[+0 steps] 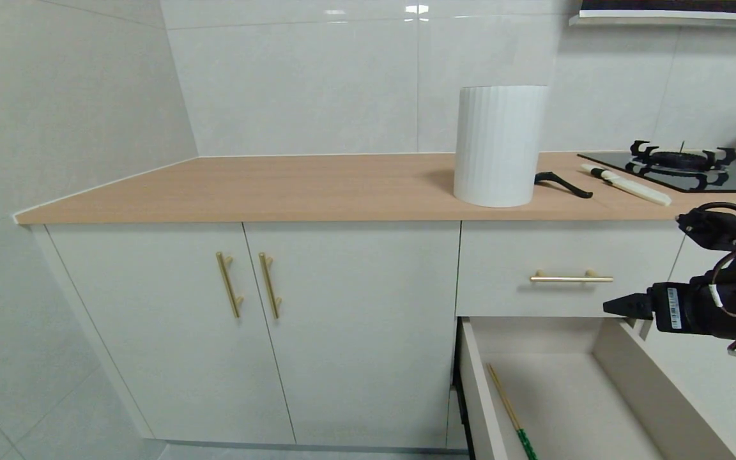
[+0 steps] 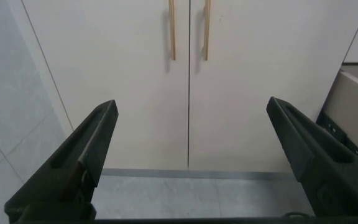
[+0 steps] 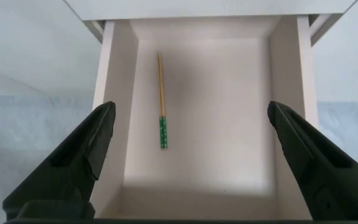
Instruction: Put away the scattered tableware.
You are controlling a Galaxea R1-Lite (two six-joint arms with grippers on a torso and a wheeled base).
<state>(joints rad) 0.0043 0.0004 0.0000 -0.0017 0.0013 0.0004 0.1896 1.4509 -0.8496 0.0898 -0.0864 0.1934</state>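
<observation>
Right hand [image 3: 190, 111]: fingers spread wide, holding nothing, poised over the open lower drawer [image 1: 478, 383].
Chopsticks [image 3: 161, 107]: one wooden pair with green ends, below this hand and to its left, lying flat on the drawer floor along the left wall.
Left hand [image 2: 191, 102]: also spread wide and holding nothing, low down, facing the double cabinet doors [image 2: 260, 93] straight ahead of it.
Counter [image 1: 278, 188]: wooden top, above the right hand. On it, up and to that hand's left, lie a cream-coloured knife [image 1: 627, 185] and a black-handled utensil [image 1: 563, 184]. The utensil's far end is hidden behind a white ribbed canister [image 1: 499, 147].
Upper drawer [image 1: 521, 255]: shut, just left of the right hand.
</observation>
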